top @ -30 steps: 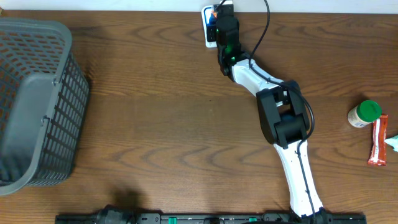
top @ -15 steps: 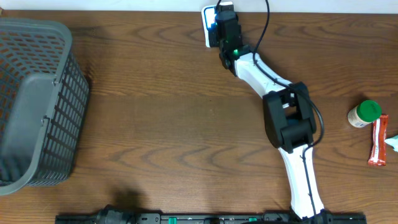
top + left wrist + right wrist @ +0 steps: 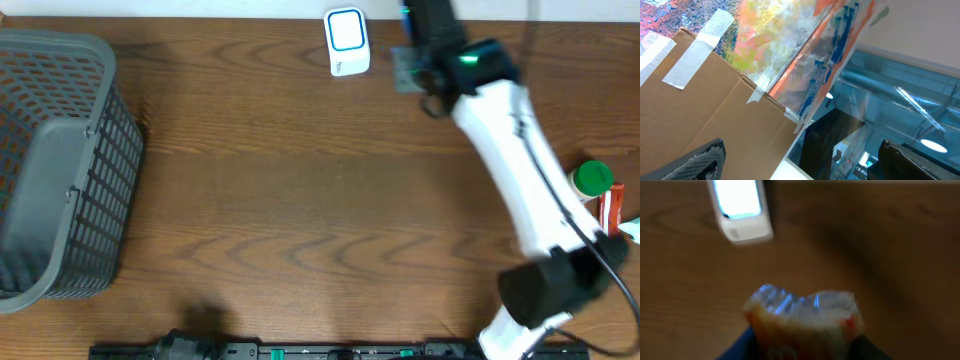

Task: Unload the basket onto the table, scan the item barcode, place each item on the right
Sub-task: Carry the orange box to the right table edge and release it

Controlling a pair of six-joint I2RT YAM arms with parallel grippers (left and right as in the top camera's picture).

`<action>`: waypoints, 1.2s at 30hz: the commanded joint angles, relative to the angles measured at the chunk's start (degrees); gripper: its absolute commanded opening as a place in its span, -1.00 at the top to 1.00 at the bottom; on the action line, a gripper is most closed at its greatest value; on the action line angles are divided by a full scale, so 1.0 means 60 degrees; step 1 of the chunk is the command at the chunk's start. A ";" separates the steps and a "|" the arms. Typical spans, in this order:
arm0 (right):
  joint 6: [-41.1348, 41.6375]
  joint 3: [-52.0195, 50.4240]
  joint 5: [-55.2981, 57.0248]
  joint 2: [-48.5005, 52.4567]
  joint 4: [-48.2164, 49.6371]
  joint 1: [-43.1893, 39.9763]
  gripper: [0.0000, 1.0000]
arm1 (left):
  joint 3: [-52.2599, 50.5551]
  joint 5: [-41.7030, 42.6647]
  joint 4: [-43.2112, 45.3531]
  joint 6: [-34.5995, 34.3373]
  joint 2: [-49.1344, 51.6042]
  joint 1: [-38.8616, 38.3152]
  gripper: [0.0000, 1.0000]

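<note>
The barcode scanner [image 3: 347, 42] is a small white box with a blue-lit window, standing at the table's far edge; it also shows blurred at the top left of the right wrist view [image 3: 740, 207]. My right gripper [image 3: 412, 62] hovers just right of the scanner, shut on the item, a crinkled clear-and-orange packet [image 3: 802, 320]; the packet shows as a greyish patch [image 3: 404, 70] from above. My left gripper [image 3: 805, 165] is out of the overhead view. Its fingers [image 3: 695, 162] stand wide open with nothing between them, facing taped cardboard.
A grey mesh basket [image 3: 60, 160] fills the left side of the table. At the right edge lie a green-lidded jar [image 3: 590, 180], an orange-red bar [image 3: 608, 225] and a pale packet [image 3: 632, 230]. The right arm's white links cross the right side.
My right arm has swung from over the scanner to its right, carrying the packet. The scanner now shows uncovered. The left gripper stays wide open.
</note>
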 commanded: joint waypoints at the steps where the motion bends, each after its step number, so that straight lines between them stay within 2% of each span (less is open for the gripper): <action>1: 0.0790 -0.0069 0.0168 -0.0040 -0.1009 -0.1031 0.33 | -0.0004 -0.0058 0.0044 0.0168 -0.0069 0.0004 -0.96; 6: 0.0761 -0.0087 0.0229 0.0076 -0.1650 -0.2776 0.24 | -0.0004 -0.0055 0.0044 0.0168 -0.0069 0.0004 -0.96; 15: 0.0798 -0.0091 0.0153 0.1042 -0.0681 -0.6065 0.24 | -0.0004 -0.0055 0.0044 0.0168 -0.0069 0.0004 -0.96; 26: 0.0798 -0.0091 0.0117 0.4080 0.1086 -0.8047 0.22 | -0.0004 -0.0058 0.0044 0.0168 -0.0069 0.0004 -0.95; 29: 0.0794 -0.0091 0.0124 0.4415 0.1293 -0.8266 0.19 | -0.0004 -0.0058 0.0044 0.0168 -0.0069 0.0004 -0.96; 30: 0.0790 -0.0091 0.0124 0.4481 0.1322 -0.8327 0.13 | -0.0004 -0.0058 0.0044 0.0168 -0.0069 0.0004 -0.96; 33: 0.0754 -0.0076 0.0189 0.4422 0.1319 -0.8513 -0.27 | -0.0004 -0.0058 0.0044 0.0168 -0.0069 0.0004 -0.96; 35: 0.0670 0.0004 0.0182 0.4226 0.1231 -0.8630 -0.79 | -0.0004 -0.0058 0.0044 0.0168 -0.0069 0.0004 -0.96; 36: 0.0605 0.0087 0.0146 0.4095 0.1144 -0.8674 -0.98 | -0.0004 -0.0058 0.0044 0.0168 -0.0069 0.0004 -0.96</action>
